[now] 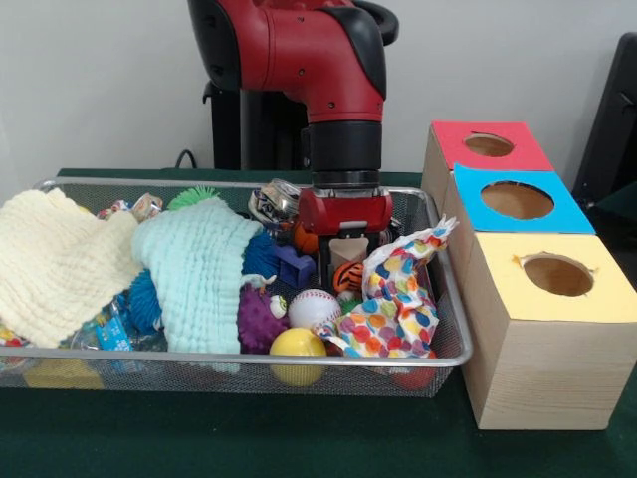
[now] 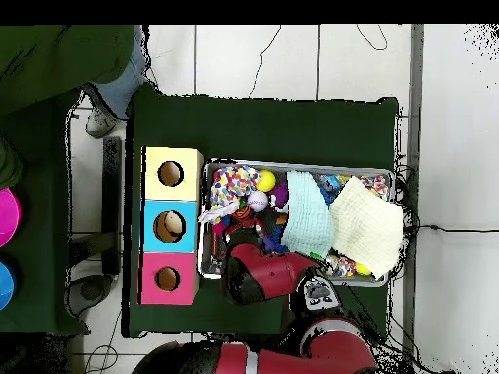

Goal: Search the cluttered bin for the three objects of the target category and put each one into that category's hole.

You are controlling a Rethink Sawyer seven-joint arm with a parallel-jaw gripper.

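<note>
Silver wire mesh forms the bin (image 1: 450, 299), and my gripper (image 1: 347, 261) is lowered into its right-hand part as the front view shows it. My dark fingers (image 1: 327, 261) stand apart on either side of a pale wooden block (image 1: 348, 249), but I cannot tell whether they touch it. Just below sits an orange striped toy (image 1: 347, 277), with a baseball (image 1: 314, 308) and a yellow ball (image 1: 298, 344) nearer the front rim. A spotted cloth (image 1: 398, 299) lies to the right, a mint cloth (image 1: 199, 274) and a cream cloth (image 1: 55, 264) to the left. Beside the bin stand three boxes; the hole (image 1: 489, 145) in the red top is the farthest back. No writing is readable anywhere.
</note>
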